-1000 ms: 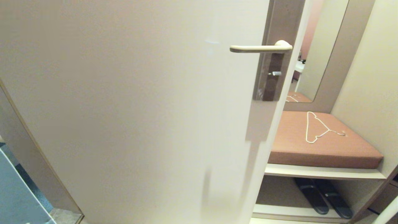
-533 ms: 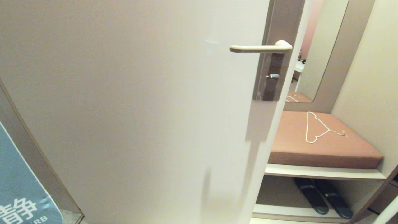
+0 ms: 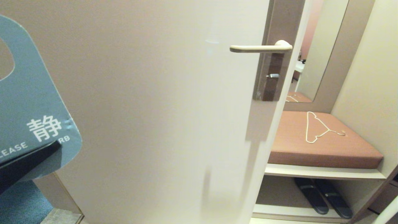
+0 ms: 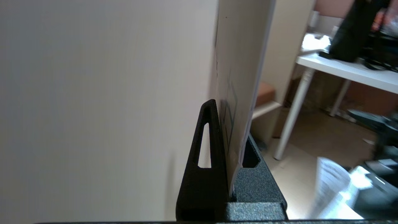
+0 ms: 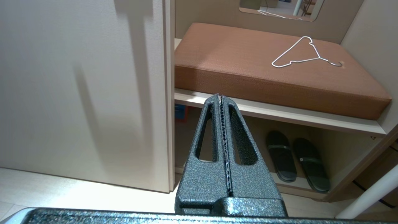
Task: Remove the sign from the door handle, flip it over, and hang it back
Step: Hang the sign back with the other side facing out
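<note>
The left gripper [image 4: 228, 146] had its black jaws closed on the flat card sign [image 3: 34, 102], holding it by its lower end. In the head view the sign stood at the far left, in front of the pale door [image 3: 155, 109], with its blue-grey side facing the camera. White printed letters "LEASE" and "RB" and one Chinese character showed just above the jaws. The rounded top of the sign, with part of its hole, pointed up and away from the jaws. In the left wrist view the sign [image 4: 239, 77] was seen almost edge-on, rising straight out from between the jaws, with its white side turned to the camera.

The slim cream metal door handle [image 3: 260, 47] was bare and lay level on its brownish-grey plate [image 3: 272, 74], well apart from the left jaws, up and to their right. The sign did not touch it.

The right gripper [image 5: 220, 96] was seen only in its own wrist view. Its dark speckled jaws were pressed fully together and held nothing. Beyond these jaws was a brown cushion [image 5: 264, 65] on a pale shelf [image 5: 279, 113], with a thin white wire clothes hanger [image 5: 303, 53] lying on the cushion. Under the shelf, on the bottom board of the cabinet, stood a pair of black slippers [image 5: 295, 163].
</note>
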